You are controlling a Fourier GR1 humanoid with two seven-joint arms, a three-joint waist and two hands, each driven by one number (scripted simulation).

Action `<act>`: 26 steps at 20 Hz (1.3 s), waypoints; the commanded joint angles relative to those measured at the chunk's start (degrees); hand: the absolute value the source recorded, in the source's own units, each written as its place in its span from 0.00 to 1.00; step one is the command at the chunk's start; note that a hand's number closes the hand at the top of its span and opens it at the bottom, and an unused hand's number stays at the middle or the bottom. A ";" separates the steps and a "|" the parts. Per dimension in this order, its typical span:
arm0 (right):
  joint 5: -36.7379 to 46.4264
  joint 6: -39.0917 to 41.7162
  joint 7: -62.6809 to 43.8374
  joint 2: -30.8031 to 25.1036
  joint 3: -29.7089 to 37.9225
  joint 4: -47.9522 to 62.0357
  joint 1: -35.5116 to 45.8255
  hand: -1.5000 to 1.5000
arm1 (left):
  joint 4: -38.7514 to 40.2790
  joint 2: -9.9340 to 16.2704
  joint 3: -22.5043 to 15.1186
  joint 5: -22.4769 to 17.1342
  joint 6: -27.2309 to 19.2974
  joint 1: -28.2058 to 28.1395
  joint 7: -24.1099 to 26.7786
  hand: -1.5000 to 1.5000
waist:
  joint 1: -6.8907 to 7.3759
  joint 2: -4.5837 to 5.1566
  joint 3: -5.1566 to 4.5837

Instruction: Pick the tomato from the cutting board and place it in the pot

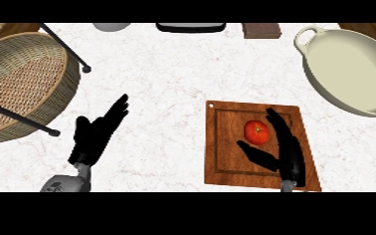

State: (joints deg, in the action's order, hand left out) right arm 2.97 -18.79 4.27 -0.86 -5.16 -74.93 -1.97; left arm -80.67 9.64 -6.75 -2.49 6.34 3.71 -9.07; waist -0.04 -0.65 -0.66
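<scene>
A red tomato (256,131) lies on the wooden cutting board (228,154) at the lower right of the counter. My right hand (285,152) is over the board, open, its straight fingers running along the tomato's right side and its thumb reaching out just below the tomato. The cream pot (345,79) with a loop handle stands at the far right, beyond the board. My left hand (95,134) rests open at the lower left, fingers pointing up and away, holding nothing.
A large wicker basket (29,79) with a black frame fills the left side. Along the back edge stand a grey bowl (112,27), a black and white item (189,27) and a brown block (261,30).
</scene>
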 commanded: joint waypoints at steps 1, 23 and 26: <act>6.78 -1.73 3.33 -1.03 -2.33 9.83 4.45 1.00 | -0.58 -0.10 0.38 -0.98 0.97 -0.14 -0.81 0.50 | 0.84 0.80 0.69; -21.48 40.92 31.55 -44.89 27.01 29.24 -0.21 1.00 | 0.36 -0.22 2.07 -0.72 1.10 1.77 -1.27 0.50 | -0.08 1.41 1.44; -21.10 45.39 36.73 -48.11 28.76 38.17 2.23 1.00 | 1.87 -1.35 0.93 -0.07 1.36 0.86 1.11 0.50 | 1.09 1.47 1.30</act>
State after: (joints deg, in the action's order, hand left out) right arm -18.12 21.08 35.52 -42.78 20.32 -45.20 -1.54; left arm -79.89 8.88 -5.43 -2.55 7.30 4.09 -8.63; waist 0.16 0.59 0.59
